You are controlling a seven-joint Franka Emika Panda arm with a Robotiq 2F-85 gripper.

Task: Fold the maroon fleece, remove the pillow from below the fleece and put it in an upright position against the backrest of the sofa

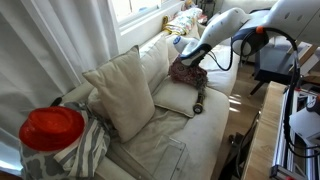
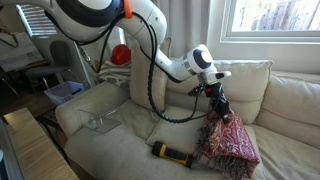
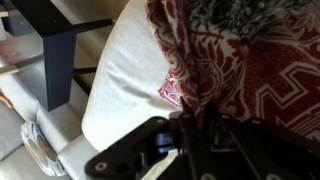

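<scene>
Pinches the maroon fleece (image 2: 232,142) between closed fingers (image 3: 200,132), bunched at the top and fanning out below in a loose cone. Just one such cloth, hanging in front of the backrest of the sofa (image 1: 155,55), held high at its top, yet with the lower folds apparently down on the pillow (image 1: 176,98) (flat, off-white, one pointed corner toward the camera). In the wrist view, shows the sofa seat (image 3: 120,85) directly beneath the patterned red cloth.

Counts out as two pillows in all: the flat one, and one larger, plumper pillow (image 1: 122,92) propped upright further along. Also one yellow-and-black tool (image 2: 172,153), lying just beside the fleece; one clear plastic box (image 2: 100,122), well apart from it; one red rounded thing (image 1: 52,128) close against one striped grey-white fabric (image 1: 88,150).

Cannot tell from any view whether the flat pillow touches the backrest.
</scene>
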